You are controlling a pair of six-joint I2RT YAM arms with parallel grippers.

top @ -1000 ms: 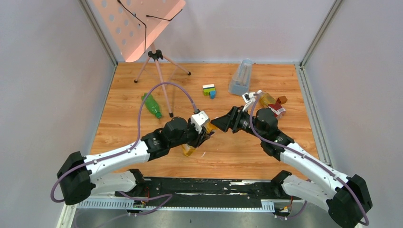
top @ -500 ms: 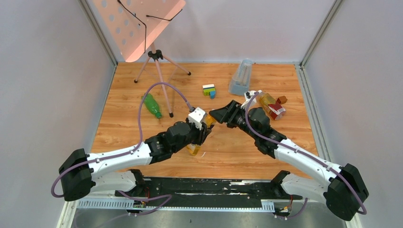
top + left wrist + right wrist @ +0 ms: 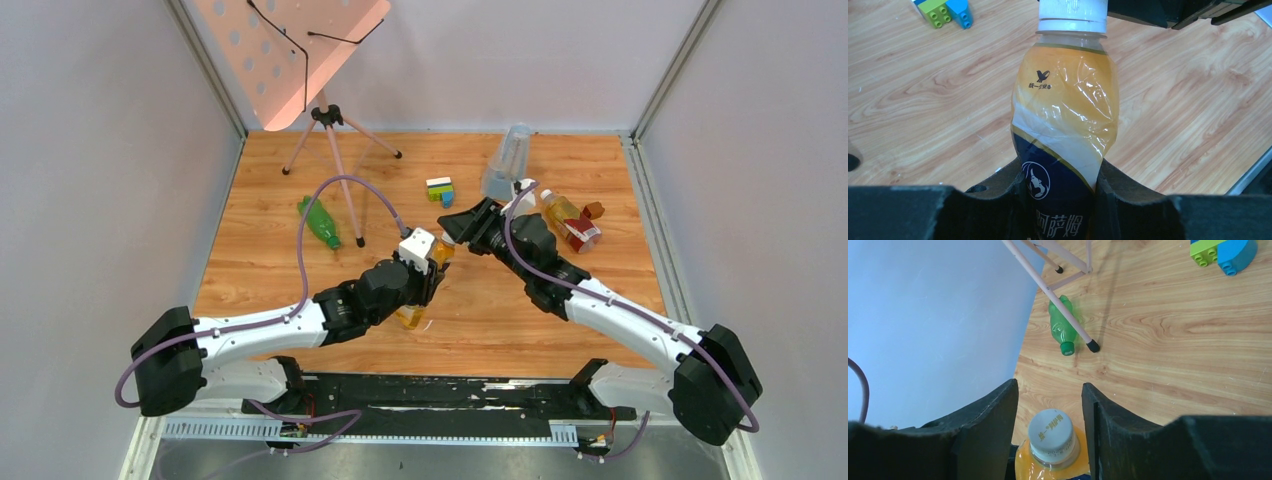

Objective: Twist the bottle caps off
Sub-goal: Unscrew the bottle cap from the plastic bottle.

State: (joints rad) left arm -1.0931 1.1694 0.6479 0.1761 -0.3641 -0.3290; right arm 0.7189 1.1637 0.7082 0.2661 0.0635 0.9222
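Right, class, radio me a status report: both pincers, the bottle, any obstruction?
Left pincer shut on amber bottle, midway up its body. Right pincer open, jaws straddling white cap, gaps both sides. Nothing between jaws and cap.

- You have three small plastic bottles point(image 3: 319, 222): one green, two amber.
- Three round screw caps point(image 3: 1052, 432): two white, one green.
- One clear bluish container point(image 3: 507, 160).
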